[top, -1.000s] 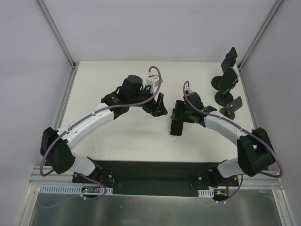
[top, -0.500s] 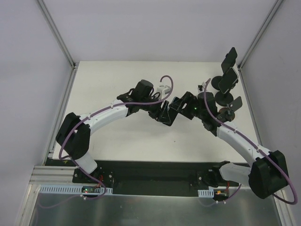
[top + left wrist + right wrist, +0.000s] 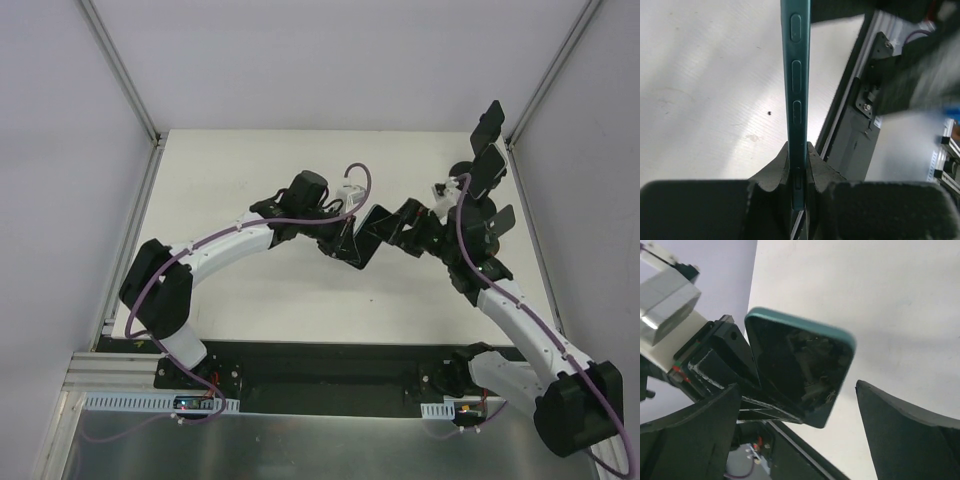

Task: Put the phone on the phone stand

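The left gripper (image 3: 797, 156) is clamped on the phone (image 3: 795, 95), which it holds in the air above the middle of the desk (image 3: 230, 170), a little toward the right edge. In the left wrist view the phone shows edge-on as a thin teal strip with three long side buttons along it, its lower end pinched between the two dark fingers (image 3: 776, 170), which press against its flat faces. The white desk surface lies below it, with a small dark speck (image 3: 769, 113) on it, and the black base plate (image 3: 860, 130) at the near edge of the desk shows to the right. The right gripper (image 3: 799, 385) stands wide, one finger on each side of the phone's free end, with clear gaps between them and the case, so it touches nothing. From the right wrist view the phone's dark glass screen faces the camera inside its teal rim, tilted, and the left gripper with its white camera block (image 3: 667, 302) shows behind it at the left. In the top view the two arms meet nose to nose over the desk, the left arm reaching in from the near left corner and the right arm stretched up along the right edge. The black phone stands (image 3: 488, 122) are grouped in the far right corner of the desk, partly hidden behind the right arm, and the phone is well apart from them.
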Motion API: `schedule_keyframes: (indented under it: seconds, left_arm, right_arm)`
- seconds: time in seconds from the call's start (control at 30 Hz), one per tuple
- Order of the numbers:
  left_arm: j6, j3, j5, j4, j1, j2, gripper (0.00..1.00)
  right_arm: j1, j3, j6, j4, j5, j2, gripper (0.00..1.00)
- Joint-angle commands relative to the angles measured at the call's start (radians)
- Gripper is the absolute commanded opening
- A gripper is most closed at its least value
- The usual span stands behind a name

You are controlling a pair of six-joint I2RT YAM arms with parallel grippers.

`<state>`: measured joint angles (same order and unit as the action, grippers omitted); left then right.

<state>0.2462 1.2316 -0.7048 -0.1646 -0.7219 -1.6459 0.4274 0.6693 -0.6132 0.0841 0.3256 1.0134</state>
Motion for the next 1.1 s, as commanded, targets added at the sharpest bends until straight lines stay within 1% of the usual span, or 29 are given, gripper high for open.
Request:
schedule_keyframes:
  seconds: [0.0,0.03,0.07,0.1,0.17,0.23,0.27,0.3,0.37,0.4,0.47,0.5,0.53,0.57,0.6,0.63,0.67,0.7,0.73,0.77,0.8,0.83,0.87,0.93,0.97,1.0,1.03,1.07]
  left_arm:
    - [-0.018,0.035,-0.154,0.076,-0.024,0.095,0.00]
    - [-0.015,0.039,-0.207,0.083,-0.028,0.098,0.00]
    - [-0.012,0.039,-0.237,0.094,-0.033,0.107,0.00]
    - [-0.009,0.039,-0.257,0.112,-0.046,0.109,0.00]
    - [-0.007,0.037,-0.319,0.129,-0.063,0.120,0.00]
    - [-0.005,0.037,-0.354,0.151,-0.086,0.129,0.00]
    - [-0.007,0.032,-0.372,0.157,-0.093,0.132,0.00]
    - [-0.007,0.031,-0.378,0.161,-0.097,0.133,0.00]
    - [-0.010,0.029,-0.386,0.163,-0.106,0.133,0.00]
    - [-0.007,0.029,-0.393,0.162,-0.108,0.132,0.00]
    - [-0.001,0.034,-0.406,0.163,-0.113,0.130,0.00]
    - [0.001,0.034,-0.407,0.162,-0.116,0.130,0.00]
    - [0.002,0.034,-0.398,0.162,-0.117,0.133,0.00]
    - [0.011,0.032,-0.375,0.162,-0.117,0.135,0.09]
    - [0.042,0.032,-0.346,0.162,-0.116,0.136,0.26]
    - [0.060,0.034,-0.267,0.159,-0.113,0.144,0.40]
    - [0.076,0.037,-0.230,0.136,-0.108,0.152,0.64]
    - [0.102,0.035,-0.182,0.125,-0.103,0.159,0.84]
    - [0.107,0.034,-0.120,0.113,-0.100,0.178,0.87]
    - [0.107,0.034,-0.081,0.081,-0.093,0.188,0.89]
    - [0.100,0.035,-0.046,0.062,-0.091,0.199,0.89]
    - [0.088,0.039,0.035,0.038,-0.090,0.221,0.89]
    - [0.076,0.042,0.068,0.004,-0.090,0.234,0.90]
    - [0.039,0.043,0.119,-0.013,-0.091,0.273,0.90]
    - [0.030,0.042,0.143,-0.018,-0.091,0.285,0.90]
    - [0.019,0.039,0.149,-0.019,-0.091,0.299,0.90]
    - [0.016,0.039,0.149,-0.018,-0.091,0.320,0.89]
    - [0.016,0.042,0.139,-0.019,-0.093,0.328,0.89]
  right_arm:
    - [-0.194,-0.002,0.308,0.007,0.331,-0.129,0.97]
    - [-0.229,0.003,0.337,-0.027,0.384,-0.139,0.97]
    - [-0.264,0.009,0.372,-0.040,0.502,-0.147,0.98]
    - [-0.316,0.012,0.385,-0.043,0.553,-0.162,0.97]
    - [-0.343,0.029,0.409,-0.046,0.680,-0.174,0.93]
    - [-0.351,0.056,0.443,-0.064,0.743,-0.176,0.85]
    - [-0.352,0.062,0.449,-0.067,0.806,-0.176,0.82]
    - [-0.351,0.067,0.449,-0.066,0.822,-0.182,0.76]
    - [-0.352,0.075,0.452,-0.070,0.848,-0.196,0.68]
    - [-0.352,0.078,0.452,-0.073,0.860,-0.199,0.59]
    - [-0.349,0.085,0.451,-0.072,0.886,-0.208,0.49]
    - [-0.351,0.087,0.451,-0.073,0.883,-0.222,0.33]
    - [-0.351,0.087,0.455,-0.073,0.882,-0.232,0.23]
    - [-0.351,0.087,0.461,-0.075,0.873,-0.243,0.12]
    - [-0.351,0.095,0.469,-0.127,0.842,-0.265,0.01]
    - [-0.357,0.111,0.521,-0.208,0.790,-0.280,0.01]
    - [-0.358,0.133,0.646,-0.293,0.651,-0.292,0.01]
    - [-0.358,0.177,0.686,-0.425,0.562,-0.315,0.00]
    - [-0.361,0.197,0.719,-0.490,0.459,-0.325,0.00]
    - [-0.365,0.220,0.762,-0.541,0.252,-0.329,0.01]
    - [-0.378,0.240,0.773,-0.613,0.156,-0.331,0.00]
    - [-0.389,0.257,0.780,-0.625,0.085,-0.332,0.00]
    - [-0.403,0.260,0.791,-0.636,-0.048,-0.337,0.01]
    - [-0.424,0.253,0.817,-0.632,-0.167,-0.335,0.00]
    - [-0.447,0.248,0.832,-0.621,-0.278,-0.320,0.01]
    - [-0.478,0.247,0.871,-0.597,-0.318,-0.306,0.00]
    - [-0.502,0.254,0.885,-0.581,-0.319,-0.283,0.00]
    - [-0.533,0.265,0.889,-0.572,-0.353,-0.235,0.00]
